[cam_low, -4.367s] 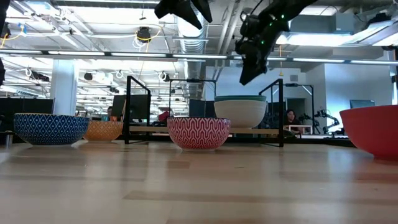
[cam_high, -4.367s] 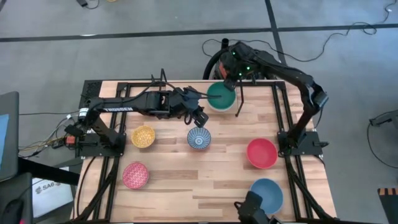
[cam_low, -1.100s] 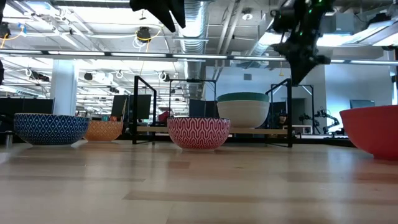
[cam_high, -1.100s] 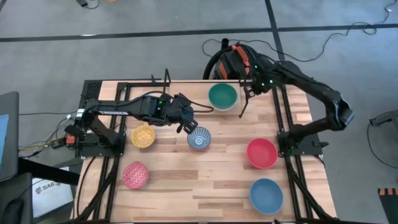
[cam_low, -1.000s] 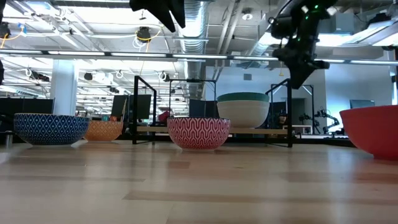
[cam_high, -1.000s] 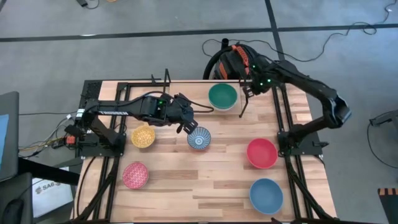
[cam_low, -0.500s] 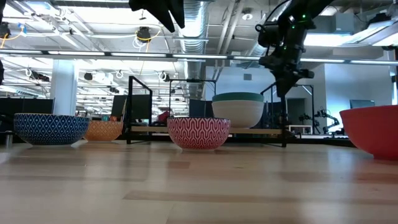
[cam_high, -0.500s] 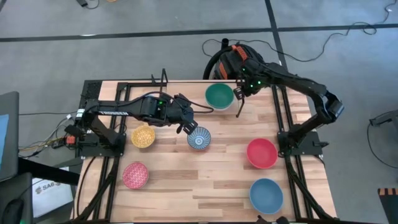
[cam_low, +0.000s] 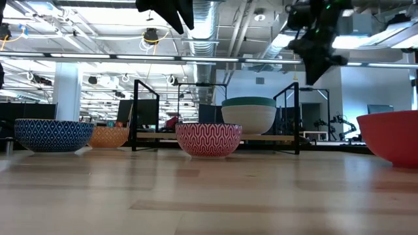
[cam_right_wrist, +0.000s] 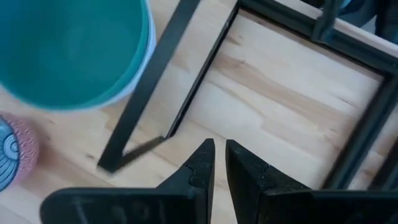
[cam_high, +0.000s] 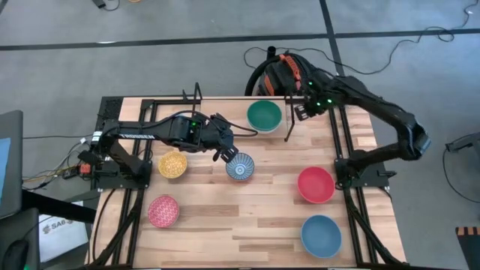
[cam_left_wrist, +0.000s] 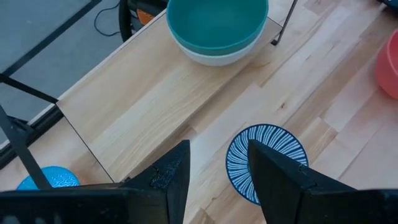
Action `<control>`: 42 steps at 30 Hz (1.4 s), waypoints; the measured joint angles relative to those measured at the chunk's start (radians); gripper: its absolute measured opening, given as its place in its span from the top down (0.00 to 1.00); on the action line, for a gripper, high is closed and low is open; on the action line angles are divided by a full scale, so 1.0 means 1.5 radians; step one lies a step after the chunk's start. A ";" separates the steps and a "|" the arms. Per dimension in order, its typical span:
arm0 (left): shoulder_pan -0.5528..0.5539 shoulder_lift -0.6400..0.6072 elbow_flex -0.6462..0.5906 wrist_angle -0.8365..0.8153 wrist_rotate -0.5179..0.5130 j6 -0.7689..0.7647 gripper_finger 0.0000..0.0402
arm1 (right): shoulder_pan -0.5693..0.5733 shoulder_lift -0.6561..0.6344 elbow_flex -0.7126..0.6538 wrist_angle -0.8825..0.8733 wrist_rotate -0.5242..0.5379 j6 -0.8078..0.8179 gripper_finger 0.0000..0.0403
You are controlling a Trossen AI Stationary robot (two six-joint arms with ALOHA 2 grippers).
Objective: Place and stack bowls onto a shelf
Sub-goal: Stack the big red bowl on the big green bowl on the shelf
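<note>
The right gripper hangs above the far right end of the table with its two fingers drawn nearly together, only a thin slit between them, and nothing held in that slit. Below and just beside it stands the shelf, a low black rod rack whose right-end posts rise near the gripper; in the low view this gripper sits above the post tops, clear of them. On the shelf rests the green bowl, nested in a white bowl whose pale side shows under the green rim; the pair lies a little apart from the right gripper, toward the table's middle. The right arm reaches in from its base at the right rail, elbow bent outward, forearm running toward the far edge. The left gripper hovers above the table with its jaws moderately parted and empty; the blue-white patterned bowl sits on the wood directly below and just ahead of its fingertips. The left arm stretches high across from the left rail toward the centre. Elsewhere on the table, the yellow bowl stands near the left arm, the pink speckled bowl nearer the front left, the red bowl at the right, and the larger blue bowl at the front right.
</note>
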 joint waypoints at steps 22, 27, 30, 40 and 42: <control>-0.055 0.001 -0.221 0.526 0.207 0.254 0.64 | 0.387 -0.291 -0.250 -0.041 0.004 0.256 0.83; -0.055 0.000 -0.261 0.632 0.249 0.279 0.64 | 0.438 -0.272 -0.288 -0.107 0.010 0.279 0.75; -0.052 0.001 -0.270 0.642 0.249 0.270 0.64 | 0.463 -0.264 -0.320 -0.091 -0.001 0.310 0.65; -0.055 0.001 -0.282 0.644 0.251 0.238 0.64 | 0.522 -0.251 -0.421 0.010 0.002 0.325 0.47; -0.055 0.001 -0.282 0.644 0.251 0.237 0.64 | 0.522 -0.251 -0.436 0.025 0.001 0.309 0.50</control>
